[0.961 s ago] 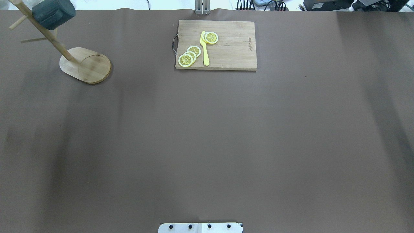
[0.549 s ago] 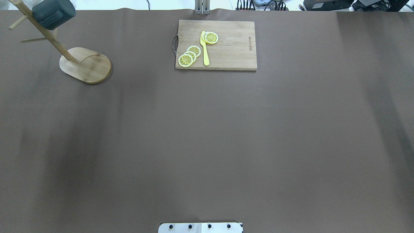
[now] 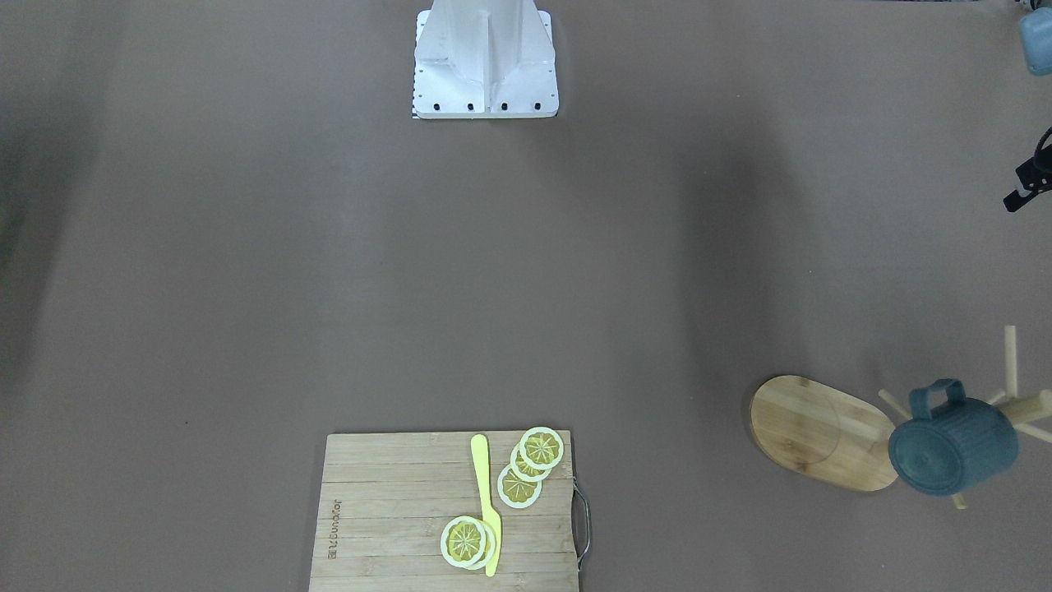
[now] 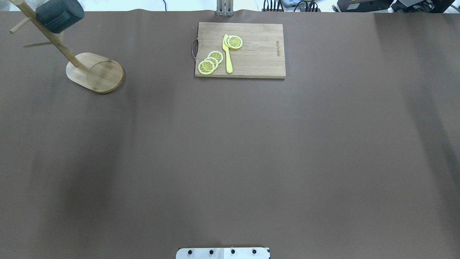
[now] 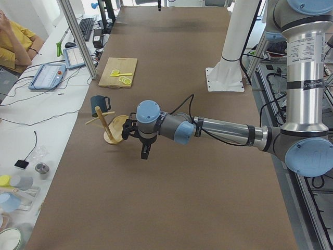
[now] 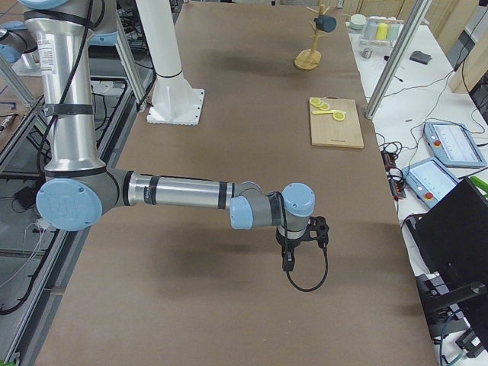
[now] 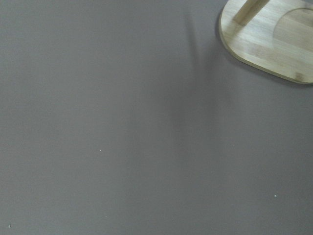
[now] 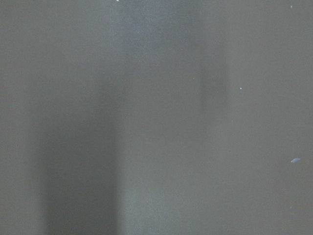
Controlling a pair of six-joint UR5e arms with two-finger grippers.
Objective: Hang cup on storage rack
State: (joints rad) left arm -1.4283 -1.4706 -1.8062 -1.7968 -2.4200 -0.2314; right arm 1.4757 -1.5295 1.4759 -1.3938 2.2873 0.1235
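The cup is dark teal-blue with fine ribs. The storage rack, near the black left claw, is pale bamboo. The worktop is matte brown. Further from that claw, the cutting board shows light wooden plank stripes, with yellow, white-rimmed lemon slices and a plain yellow knife. The left arm and right arm are silver with light-blue joint caps.

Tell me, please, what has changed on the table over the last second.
Only the soft shadow on the table's left part slid toward the robot's base, hinting that the left arm, outside the overhead view, is drawing back. The cup hangs on the rack as before; the cutting board, lemon slices and knife have not moved.
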